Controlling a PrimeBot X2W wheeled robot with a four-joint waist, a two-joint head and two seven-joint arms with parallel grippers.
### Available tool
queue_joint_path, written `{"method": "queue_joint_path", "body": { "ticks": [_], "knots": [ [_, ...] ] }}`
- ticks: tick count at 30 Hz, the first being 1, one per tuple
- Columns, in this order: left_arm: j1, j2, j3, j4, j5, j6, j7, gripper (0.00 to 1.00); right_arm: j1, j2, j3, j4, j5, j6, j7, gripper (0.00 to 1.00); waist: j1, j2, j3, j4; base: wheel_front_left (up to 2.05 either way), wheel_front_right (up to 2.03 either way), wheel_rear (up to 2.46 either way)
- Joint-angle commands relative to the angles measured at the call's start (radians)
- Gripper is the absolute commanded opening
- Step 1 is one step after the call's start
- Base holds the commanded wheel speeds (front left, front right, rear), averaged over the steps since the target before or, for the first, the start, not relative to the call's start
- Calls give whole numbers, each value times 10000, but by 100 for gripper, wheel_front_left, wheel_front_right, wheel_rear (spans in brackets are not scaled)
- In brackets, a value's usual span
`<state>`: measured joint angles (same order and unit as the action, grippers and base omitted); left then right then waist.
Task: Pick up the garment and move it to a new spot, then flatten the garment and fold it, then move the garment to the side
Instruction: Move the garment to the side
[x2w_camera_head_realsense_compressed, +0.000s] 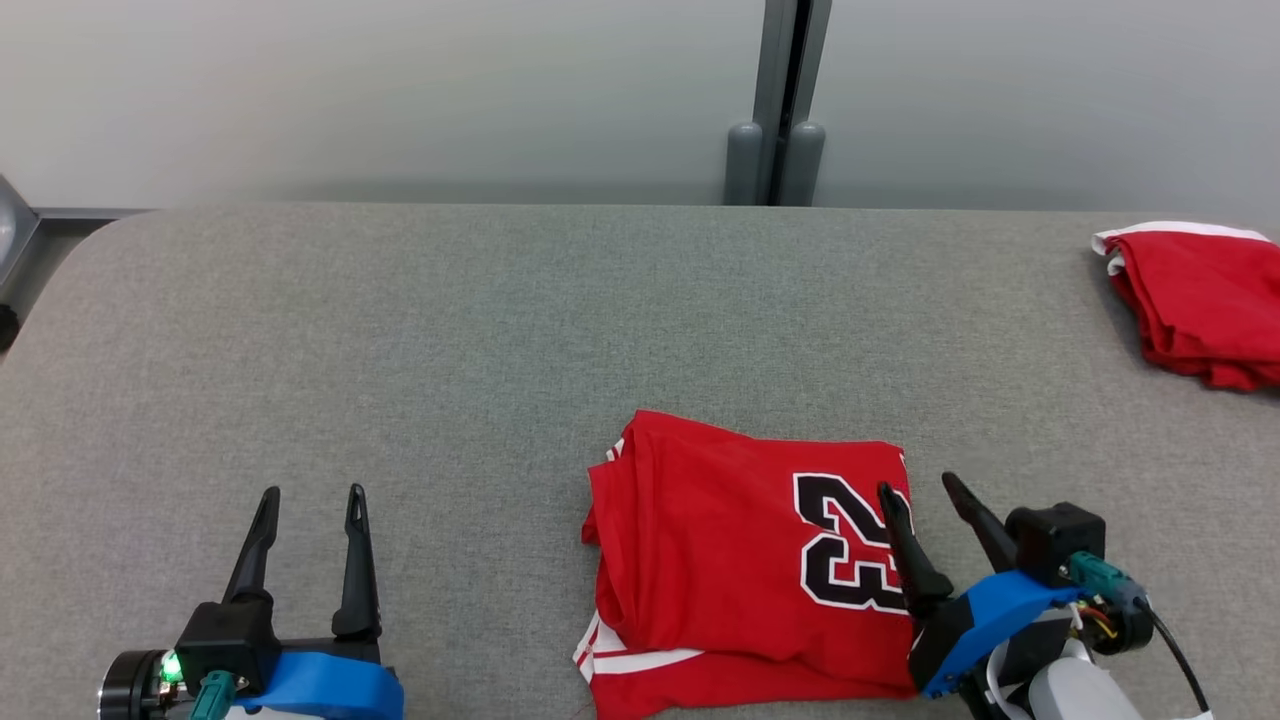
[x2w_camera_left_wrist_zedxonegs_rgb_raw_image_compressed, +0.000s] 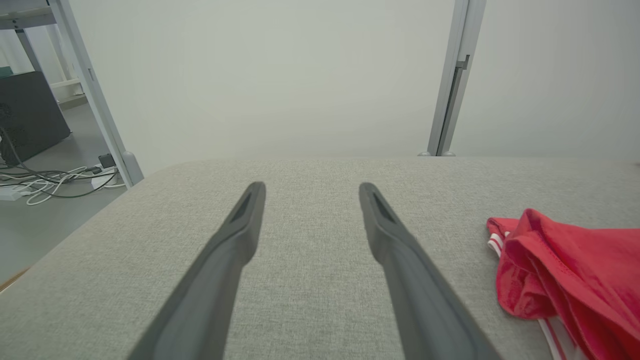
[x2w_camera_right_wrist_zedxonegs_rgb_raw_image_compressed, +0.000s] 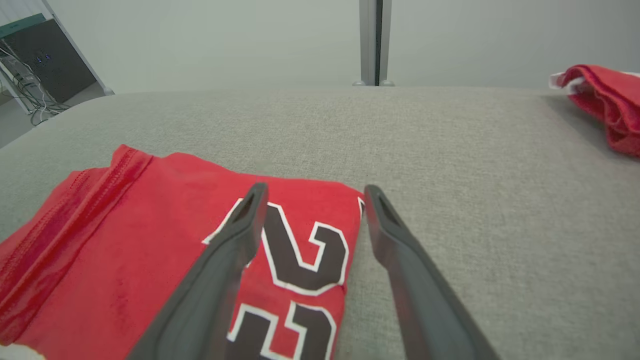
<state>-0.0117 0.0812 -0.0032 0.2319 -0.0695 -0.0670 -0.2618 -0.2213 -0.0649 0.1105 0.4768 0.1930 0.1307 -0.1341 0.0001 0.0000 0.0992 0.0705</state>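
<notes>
Garment (x2w_camera_head_realsense_compressed: 740, 560) lies folded, long axis seemingly front-to-back, numerals reading sideways.

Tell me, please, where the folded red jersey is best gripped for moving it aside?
Probably the right edge of the folded red jersey, beside the number 23, coming from the right. Its layers stack into a straight edge there, and the open right gripper straddles it; the left edge looks bunched.
</notes>
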Motion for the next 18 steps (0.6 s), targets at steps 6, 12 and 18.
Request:
{"method": "queue_joint_path", "body": {
  "ticks": [6,12,18],
  "knots": [
    [-274,-26,9,0,-23,49,-40,100,-336,65,76,1228,159,4,-346,100,-1,0,216,118,0,0,0],
    [-352,-44,-6,39,-40,31,-40,100,-605,97,233,2366,295,4,-652,100,-1,0,298,155,0,0,0],
    [-391,-73,-53,116,-56,8,-40,100,-771,137,609,3274,776,4,-844,100,-1,0,310,218,0,0,0]
  ]
}}
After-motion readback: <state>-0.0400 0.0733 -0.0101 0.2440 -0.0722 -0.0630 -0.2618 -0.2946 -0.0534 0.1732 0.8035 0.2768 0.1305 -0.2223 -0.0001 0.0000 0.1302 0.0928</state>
